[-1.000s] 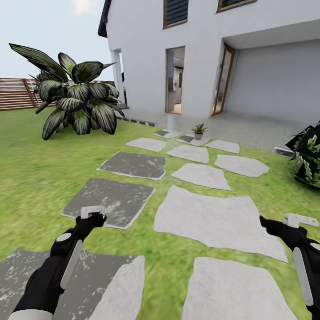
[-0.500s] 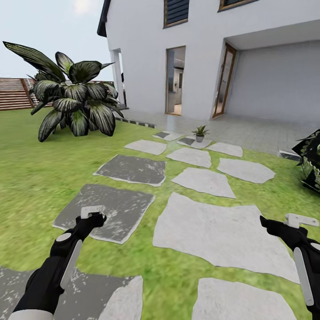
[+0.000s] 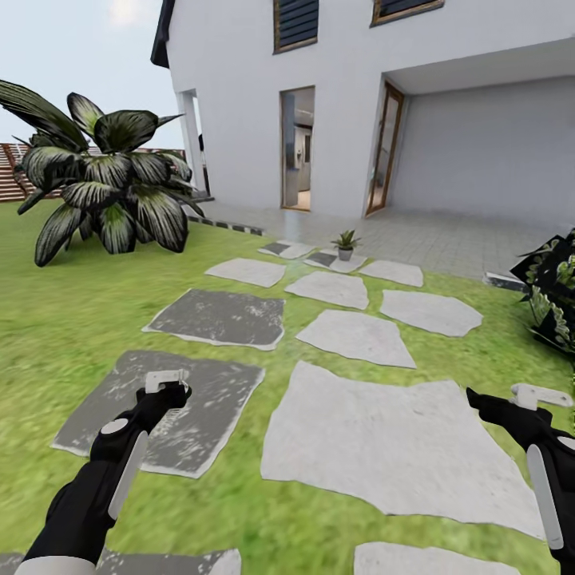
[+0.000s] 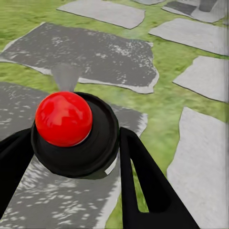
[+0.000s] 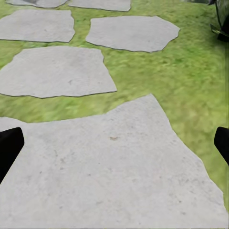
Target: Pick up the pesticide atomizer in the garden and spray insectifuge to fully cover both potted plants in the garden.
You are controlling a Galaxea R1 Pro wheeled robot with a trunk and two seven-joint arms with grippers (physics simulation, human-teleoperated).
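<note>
The pesticide atomizer [image 4: 71, 129] shows in the left wrist view as a dark round body with a red button top, and my left gripper [image 4: 76, 143] is shut on it. In the head view that left gripper [image 3: 166, 391] hangs low over a dark stepping stone [image 3: 164, 411]. My right gripper [image 3: 481, 399] is held out at the right, open, its black fingertips [image 5: 9, 145] wide apart over a pale stone [image 5: 109, 167] with nothing between them. One potted plant [image 3: 346, 243], small in a grey pot, stands far ahead on a stone near the paving.
Pale and dark stepping stones [image 3: 355, 337] cross the lawn [image 3: 72, 303] toward the white house [image 3: 359, 96]. A big palm [image 3: 104, 192] stands at the left before the slat fence [image 3: 8, 172]. A dark leafy plant [image 3: 555, 291] sits at the right edge.
The whole view has shifted as the camera moved forward and turned; stones and palm slid leftward and nearer. Both arms hold the same pose, the left still gripping the atomizer.
</note>
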